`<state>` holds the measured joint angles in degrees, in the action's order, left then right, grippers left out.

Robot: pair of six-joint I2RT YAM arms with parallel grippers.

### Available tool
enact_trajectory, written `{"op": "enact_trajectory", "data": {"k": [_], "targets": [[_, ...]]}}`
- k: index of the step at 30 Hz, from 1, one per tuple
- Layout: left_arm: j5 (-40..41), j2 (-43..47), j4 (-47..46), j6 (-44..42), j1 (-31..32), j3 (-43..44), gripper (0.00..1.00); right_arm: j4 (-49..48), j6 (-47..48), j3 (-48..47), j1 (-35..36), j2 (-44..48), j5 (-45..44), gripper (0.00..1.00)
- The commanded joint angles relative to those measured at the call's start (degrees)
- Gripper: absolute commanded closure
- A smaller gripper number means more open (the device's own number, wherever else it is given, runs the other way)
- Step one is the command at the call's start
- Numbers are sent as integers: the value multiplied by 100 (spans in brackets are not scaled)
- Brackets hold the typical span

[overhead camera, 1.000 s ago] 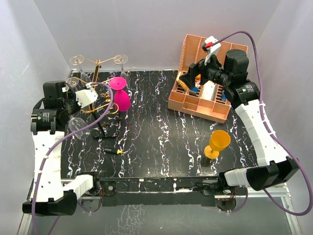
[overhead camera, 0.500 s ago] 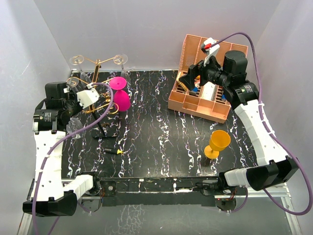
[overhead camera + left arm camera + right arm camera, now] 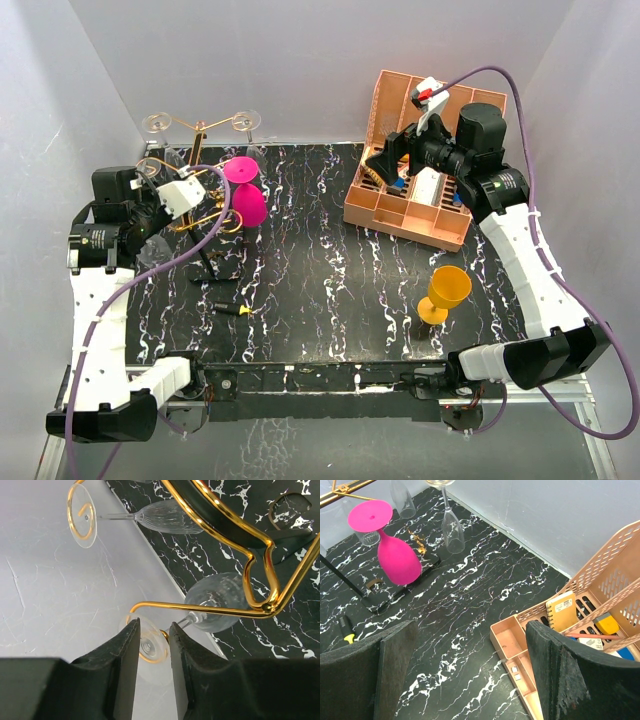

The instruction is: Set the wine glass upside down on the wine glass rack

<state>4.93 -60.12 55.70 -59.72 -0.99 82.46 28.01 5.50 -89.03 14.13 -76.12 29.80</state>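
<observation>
You see the clear wine glass (image 3: 220, 592) hanging bowl-down and tilted, its foot at the curled end of one arm. The gold wire wine glass rack (image 3: 199, 128) stands upright at far left.

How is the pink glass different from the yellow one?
The pink glass hangs upside down on the rack, foot up; the yellow glass stands upright on the table. The pink glass is on the far left side, the yellow glass on the near right. Both are solid-coloured glasses with stems.
</observation>
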Motion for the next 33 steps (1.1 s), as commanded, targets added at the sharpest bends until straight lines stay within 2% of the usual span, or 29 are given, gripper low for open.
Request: {"op": "enact_trajectory", "data": {"k": [1,5,12,18,25,27,30,33], "targets": [[-231,145,-108,157,17,57,70,-380,-14,-17,-33,88,41,2],[-326,128,-114,234,12,97,68,-375,-9,-20,-34,81,21,2],[-701,117,-160,610,13,306,57,-279,147,-38,-42,84,-108,2],[-1225,87,-347,1367,19,695,46,111,612,-73,-37,206,-475,2],[-1514,46,-1018,2341,12,768,35,773,1244,113,-38,556,-1168,1],[-1491,39,-1356,2675,13,720,26,886,1337,265,-36,703,-1366,2],[-1127,50,-1991,3533,18,528,6,934,1419,659,-138,1028,-1593,2],[-892,29,-2321,4177,-15,372,3,1145,1470,1002,-527,1323,-1686,2]]}}
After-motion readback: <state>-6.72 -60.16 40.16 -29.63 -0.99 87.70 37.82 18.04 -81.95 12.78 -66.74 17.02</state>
